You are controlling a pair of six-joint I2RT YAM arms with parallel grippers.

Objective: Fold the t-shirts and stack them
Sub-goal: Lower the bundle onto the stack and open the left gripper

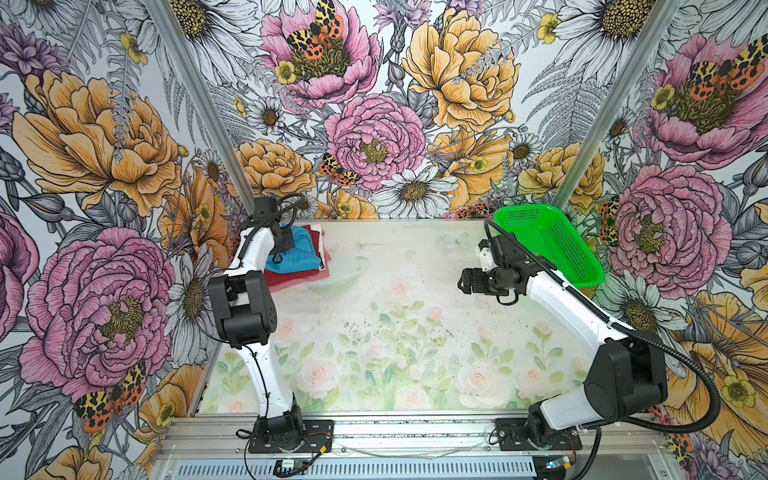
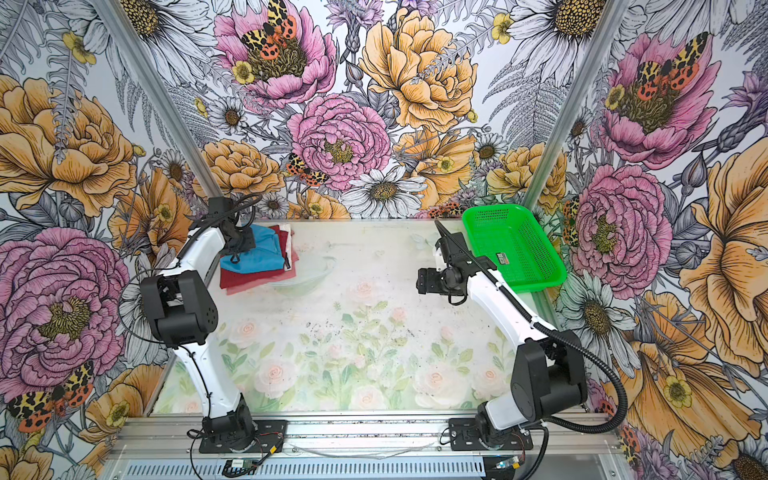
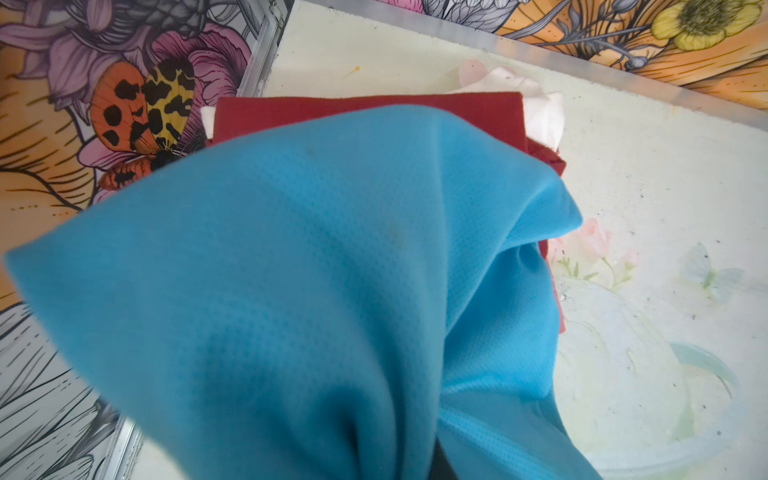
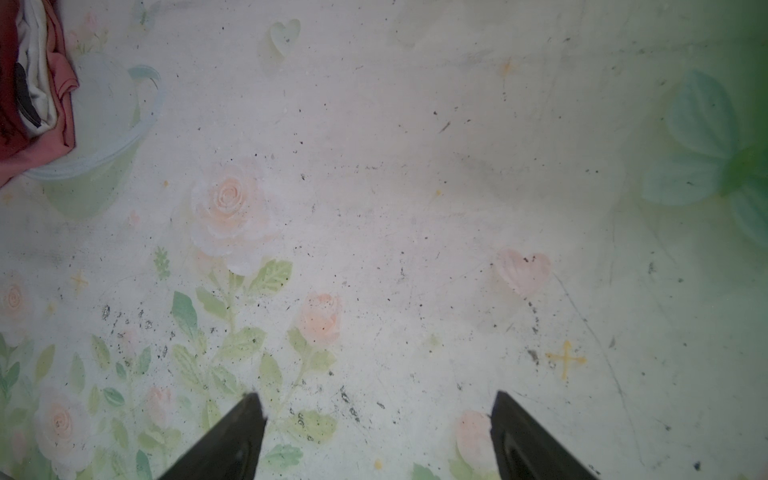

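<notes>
Blue t-shirt (image 3: pixel 291 270): soft, light, limp knit, far-left corner of surface (image 1: pixel 415 332); left gripper (image 1: pixel 286 246) clamped on its bunched cloth, right gripper (image 4: pixel 378 405) apart, empty; probably best held at corners.

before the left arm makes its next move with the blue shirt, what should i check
1. Grip of the left gripper on the blue t-shirt: ok, shut on bunched cloth.
2. Is the blue t-shirt lying flat: not ok, pulled up in a peak.
3. Fold of the maroon t-shirt beneath it: ok, straight edges.
4. Is the right gripper clear of the shirts: ok, open over bare table.
5. Is the green basket empty: ok, no shirts inside.
</notes>
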